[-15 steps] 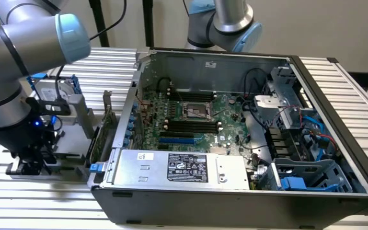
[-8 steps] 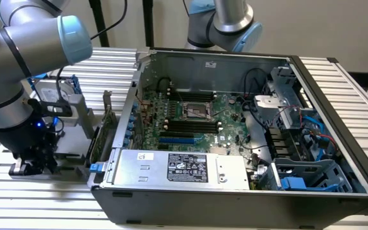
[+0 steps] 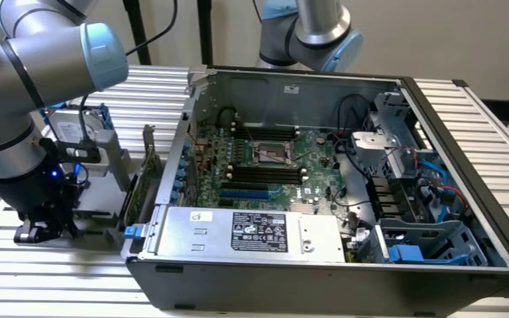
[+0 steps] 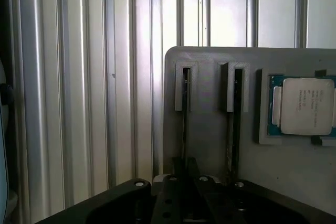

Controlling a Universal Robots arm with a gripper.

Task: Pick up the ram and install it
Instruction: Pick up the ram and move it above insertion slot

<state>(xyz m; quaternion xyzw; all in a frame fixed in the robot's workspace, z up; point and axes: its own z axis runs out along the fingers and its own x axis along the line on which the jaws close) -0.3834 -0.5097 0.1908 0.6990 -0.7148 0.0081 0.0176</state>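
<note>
The jaws are narrow. The gripper (image 4: 185, 170) hangs low over a grey printed holder (image 4: 207, 129), in line with the ram (image 4: 185, 109), a thin stick standing on edge in one of the holder's two slots. A second stick (image 4: 234, 114) stands in the slot beside it, and the holder's square recess carries a silver processor (image 4: 306, 106).

My judgement is that the pick-up step is in hand and nothing is lifted yet. The grasp calls for the jaws to sit square on the stick's flat faces, then a straight pull along the slot.

In the exterior view the gripper (image 3: 40, 228) is down at the slatted aluminium desk (image 3: 51, 278), left of the open computer case (image 3: 466, 132). Inside the case, the motherboard (image 3: 317, 149) shows black memory slots (image 3: 264, 173) that look unfilled. A power supply (image 3: 254, 232) lies along the case's near edge.
</note>
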